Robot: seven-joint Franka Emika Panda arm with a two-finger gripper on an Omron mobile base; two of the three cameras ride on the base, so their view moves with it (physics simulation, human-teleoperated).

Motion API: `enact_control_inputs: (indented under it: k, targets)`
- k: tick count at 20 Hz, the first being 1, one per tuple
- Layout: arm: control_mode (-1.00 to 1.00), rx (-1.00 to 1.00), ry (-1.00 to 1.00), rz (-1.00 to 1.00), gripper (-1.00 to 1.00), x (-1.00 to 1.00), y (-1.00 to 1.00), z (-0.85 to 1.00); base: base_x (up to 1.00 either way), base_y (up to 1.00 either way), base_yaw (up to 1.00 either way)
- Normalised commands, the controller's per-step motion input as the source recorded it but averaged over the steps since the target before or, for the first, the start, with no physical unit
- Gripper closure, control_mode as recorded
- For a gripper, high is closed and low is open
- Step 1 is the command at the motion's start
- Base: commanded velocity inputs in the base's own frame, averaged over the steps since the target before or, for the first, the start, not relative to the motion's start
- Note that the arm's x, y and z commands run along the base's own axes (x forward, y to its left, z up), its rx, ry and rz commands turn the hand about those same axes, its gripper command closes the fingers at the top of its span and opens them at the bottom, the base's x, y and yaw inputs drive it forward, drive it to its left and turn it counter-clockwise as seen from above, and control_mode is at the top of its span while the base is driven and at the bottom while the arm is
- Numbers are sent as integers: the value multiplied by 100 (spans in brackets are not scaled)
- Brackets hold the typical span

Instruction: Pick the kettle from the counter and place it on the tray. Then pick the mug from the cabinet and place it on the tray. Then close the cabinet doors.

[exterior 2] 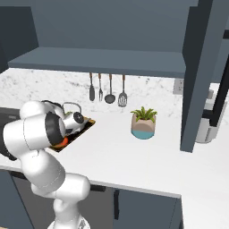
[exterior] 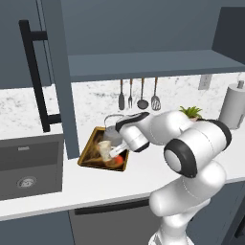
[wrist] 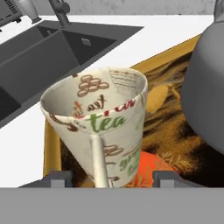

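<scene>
The gripper (wrist: 105, 177) stands with its fingertips (wrist: 56, 177) parted, one on each side of the mug (wrist: 103, 131) and clear of its wall, so the mug is released. The mug sits in the tray (exterior: 88, 148), over the red-orange spot near the tray's front edge, tilted with its mouth leaning toward the sink (wrist: 52, 48) and its handle facing the hand. It is cream, flaring toward the rim, printed with brown coffee beans and the word "tea" in green and brown lettering.

The tray has a golden-brown rim and a dark, yellow-patterned floor. It also holds the kettle (wrist: 205, 92), a round grey metal body at the tray's back, just beside the mug; its thin wire handle arches above it in the left base view. The tray lies on the counter (exterior: 143, 174) just beside the sink's edge.

The arm (exterior: 191, 148) rises from the counter's front edge, bends at the elbow and reaches back and leftward, the hand pointing down at a slant over the tray.

Above, the cabinet (exterior: 143, 62) stands with its doors (exterior: 28, 43) open.
</scene>
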Motion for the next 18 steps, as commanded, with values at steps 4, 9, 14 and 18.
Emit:
enact_control_inputs:
  k: [4,9,14,18]
  targets:
    - [-100,0,2,0,-100,-17,0,0,0,0,0]
    - [-100,0,1,0,-100,-20,0,7,0,0,0]
    - [-100,0,0,0,-100,-18,-1,30,0,0,0]
    - [-100,0,0,-2,-100,-25,-2,64,0,0,0]
